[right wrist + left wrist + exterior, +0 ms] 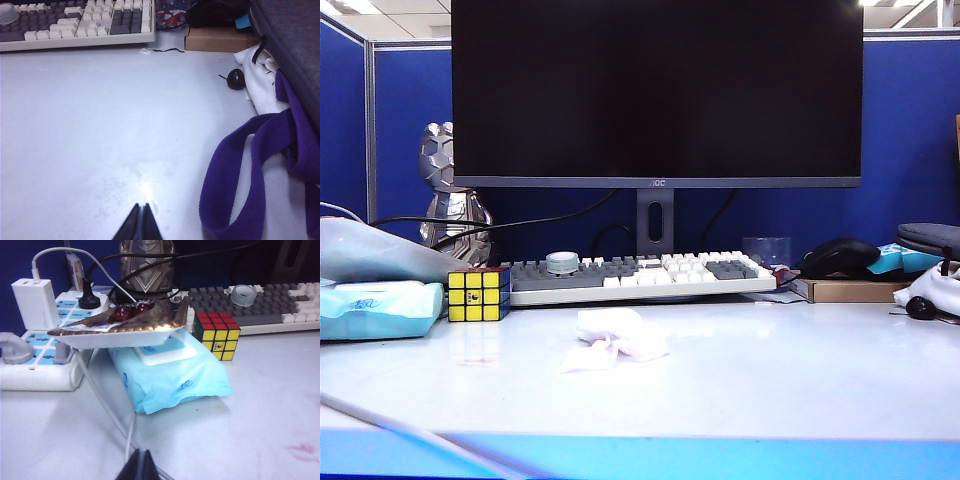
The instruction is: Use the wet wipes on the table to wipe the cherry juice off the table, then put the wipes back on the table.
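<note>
White table (800, 380) — pale pink cherry juice (302, 451) streaks; white, faintly pink wet wipes (615, 338).

We see only the closed tips of the left gripper (141, 466) and right gripper (141, 223), bodies cut off. Cherry juice (305, 451) runs off frame.

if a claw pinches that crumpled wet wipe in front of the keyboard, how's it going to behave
The wet wipes lie as a rumpled, folded lump on the table, so they will probably flop and drape rather than hold shape. They look thin and small, so likely very light. Being crumpled and possibly damp, a push may smear or bunch them rather than slide them cleanly.
</note>
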Robot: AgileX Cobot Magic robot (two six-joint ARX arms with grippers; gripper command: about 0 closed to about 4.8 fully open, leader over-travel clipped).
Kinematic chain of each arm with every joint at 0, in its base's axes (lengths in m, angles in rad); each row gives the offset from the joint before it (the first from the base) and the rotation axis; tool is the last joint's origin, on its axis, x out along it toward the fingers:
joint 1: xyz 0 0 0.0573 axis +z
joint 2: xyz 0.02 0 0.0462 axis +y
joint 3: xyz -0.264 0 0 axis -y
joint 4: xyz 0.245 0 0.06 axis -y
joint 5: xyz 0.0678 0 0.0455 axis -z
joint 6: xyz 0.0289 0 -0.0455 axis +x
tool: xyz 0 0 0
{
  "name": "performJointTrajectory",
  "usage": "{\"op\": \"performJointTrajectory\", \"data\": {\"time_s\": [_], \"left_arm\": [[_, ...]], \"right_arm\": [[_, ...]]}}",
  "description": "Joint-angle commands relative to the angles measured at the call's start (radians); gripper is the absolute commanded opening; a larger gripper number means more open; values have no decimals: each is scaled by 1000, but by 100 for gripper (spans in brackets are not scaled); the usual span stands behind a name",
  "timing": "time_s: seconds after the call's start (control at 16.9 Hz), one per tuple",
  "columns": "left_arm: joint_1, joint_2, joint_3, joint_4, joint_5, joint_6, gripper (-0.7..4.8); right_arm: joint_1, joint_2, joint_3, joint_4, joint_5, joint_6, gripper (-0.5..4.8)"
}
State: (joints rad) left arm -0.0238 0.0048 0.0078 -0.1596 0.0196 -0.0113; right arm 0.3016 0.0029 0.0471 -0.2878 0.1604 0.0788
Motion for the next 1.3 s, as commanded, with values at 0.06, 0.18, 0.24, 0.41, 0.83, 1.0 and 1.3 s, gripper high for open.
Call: {"op": "performJointTrajectory", "data": {"time_s": [0.06,0.18,0.24,0.41,0.83,1.0,1.3], "left_arm": [[-2,-3,-2,-6,6,7,5],[-1,-3,-2,-8,10,5,5],[-1,-3,-2,-3,3,3,5],[-1,-3,-2,14,4,3,5],[2,-3,0,58,7,-31,5],[2,-3,30,200,10,-121,12],[3,218,312,233,62,-100,119]], "right_arm": [[0,0,-1,4,-2,3,-4],[0,0,-1,4,-2,3,-4],[0,0,-1,4,-2,3,-4],[0,0,-1,4,-2,3,-4],[0,0,-1,4,-2,3,-4],[0,0,-1,4,-2,3,-4],[0,0,-1,4,-2,3,-4]]}}
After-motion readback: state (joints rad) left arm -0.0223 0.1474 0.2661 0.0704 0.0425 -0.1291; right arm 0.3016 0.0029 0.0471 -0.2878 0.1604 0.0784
